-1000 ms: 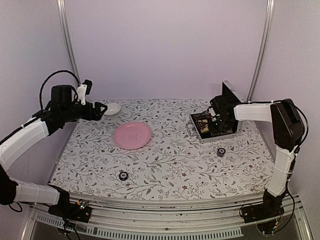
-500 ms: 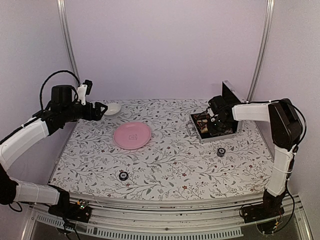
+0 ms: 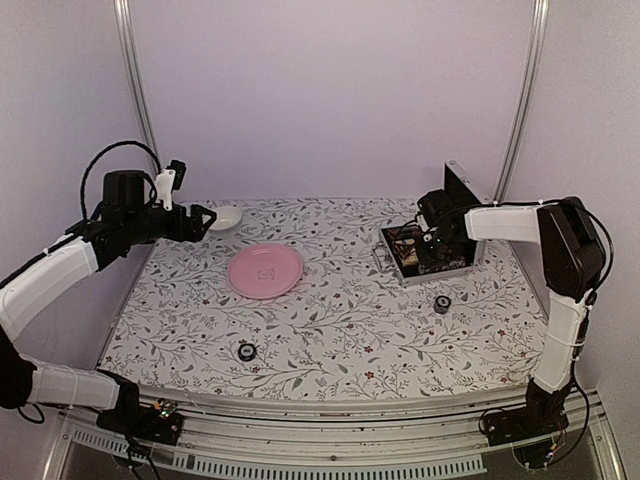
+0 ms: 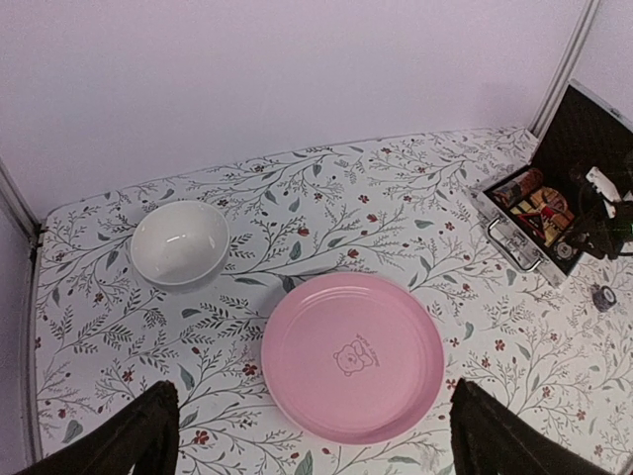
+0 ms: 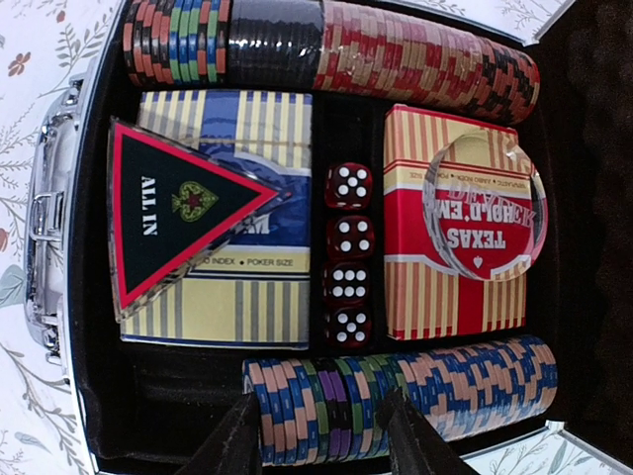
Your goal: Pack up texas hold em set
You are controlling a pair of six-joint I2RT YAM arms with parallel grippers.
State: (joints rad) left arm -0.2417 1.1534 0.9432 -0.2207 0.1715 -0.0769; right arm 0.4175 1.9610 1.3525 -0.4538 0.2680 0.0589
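Silver metal case point(image 3: 450, 270) is open at the far right of the counter point(image 3: 350, 330), lid standing up. The right hand point(image 3: 432, 245) hangs straight over its black-lined tray. In the wrist view its fingertips point(image 5: 237, 445) are parted partway, right over the bottom chip row point(image 5: 396, 396), and they aren't pinching anything as far as I can see. The left hand point(image 3: 200, 221) is way over on the other side, up in the air near the white bowl point(image 3: 224, 217), spread wide with nothing in it.

Head count inside the case:
- two rows of chips, the other being the top chip row point(image 5: 336, 49)
- two decks, a blue deck point(image 5: 227, 307) and a red deck point(image 5: 435, 307)
- four red dice point(image 5: 348, 252) in a line between the decks
- one black triangular "ALL IN" marker point(image 5: 178, 213) lying on the blue deck
- one clear round dealer button point(image 5: 485, 208) lying on the red deck

Out on the counter there are two loose little chip stacks. The right stack point(image 3: 441, 304) is just in front of the case, and the left stack point(image 3: 245, 351) is well away near the front edge. Plus one pink plate point(image 3: 265, 270) mid-counter and that one bowl.
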